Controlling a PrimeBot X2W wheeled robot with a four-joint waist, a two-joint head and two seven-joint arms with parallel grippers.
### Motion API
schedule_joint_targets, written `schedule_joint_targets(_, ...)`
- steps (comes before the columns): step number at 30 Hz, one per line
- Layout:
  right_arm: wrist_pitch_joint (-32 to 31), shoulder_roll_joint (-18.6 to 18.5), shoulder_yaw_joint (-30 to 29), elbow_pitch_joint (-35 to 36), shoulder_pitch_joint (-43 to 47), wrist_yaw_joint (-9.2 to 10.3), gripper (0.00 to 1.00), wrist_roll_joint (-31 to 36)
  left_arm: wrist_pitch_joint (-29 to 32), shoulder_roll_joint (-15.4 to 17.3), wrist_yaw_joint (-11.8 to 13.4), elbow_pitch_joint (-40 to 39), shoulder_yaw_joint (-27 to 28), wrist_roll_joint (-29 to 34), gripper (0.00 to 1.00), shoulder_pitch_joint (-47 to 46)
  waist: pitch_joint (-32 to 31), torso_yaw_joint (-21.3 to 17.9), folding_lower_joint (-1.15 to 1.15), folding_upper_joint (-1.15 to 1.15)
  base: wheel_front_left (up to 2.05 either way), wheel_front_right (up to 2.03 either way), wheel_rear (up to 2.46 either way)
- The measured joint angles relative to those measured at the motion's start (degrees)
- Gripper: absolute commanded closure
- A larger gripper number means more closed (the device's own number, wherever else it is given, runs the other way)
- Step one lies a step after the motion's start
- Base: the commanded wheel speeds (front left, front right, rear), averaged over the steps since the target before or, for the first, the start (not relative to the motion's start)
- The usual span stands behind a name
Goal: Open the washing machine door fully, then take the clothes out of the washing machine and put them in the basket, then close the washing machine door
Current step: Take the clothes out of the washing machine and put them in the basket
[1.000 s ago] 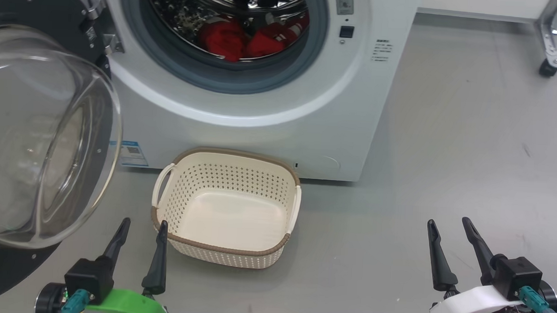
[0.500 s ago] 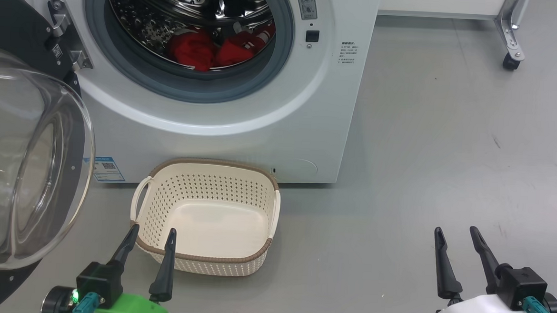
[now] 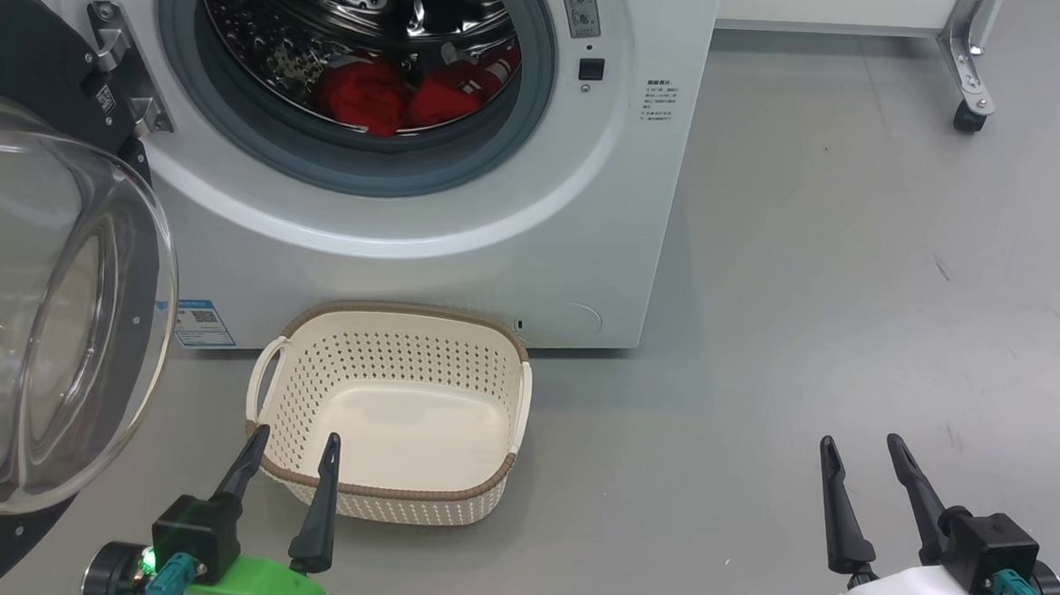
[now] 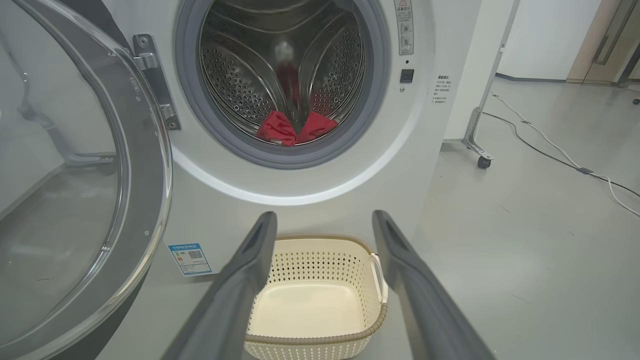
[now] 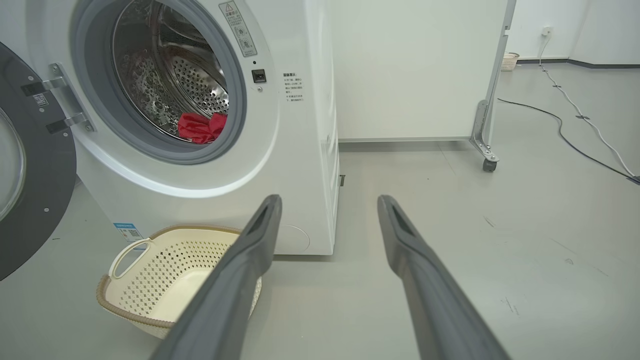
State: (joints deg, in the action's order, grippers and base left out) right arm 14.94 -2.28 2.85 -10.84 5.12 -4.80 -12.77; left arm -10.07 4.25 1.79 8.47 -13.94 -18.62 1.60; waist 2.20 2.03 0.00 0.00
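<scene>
The camera has swung, so the scene slid left. Near, the left gripper [image 3: 297, 433] and right gripper [image 3: 860, 440] stand open and empty. The basket [image 3: 402, 312] sits empty before the washer [image 3: 459, 258], whose door [image 3: 49, 309] is open at left. I judge unloading is next: reach far in for the clothes [image 3: 395, 100].
</scene>
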Motion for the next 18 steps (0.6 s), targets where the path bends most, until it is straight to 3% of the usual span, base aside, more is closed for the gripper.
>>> schedule_joint_targets(18, 0.0, 0.0, 0.7, 0.6, 0.0, 0.78, 0.0, -0.6, 0.7, -0.1, 0.9, -1.0, -0.6, 0.1, 0.0, 0.2, -0.3, 0.0, 0.0, 0.0, 0.11, -0.12, 0.0)
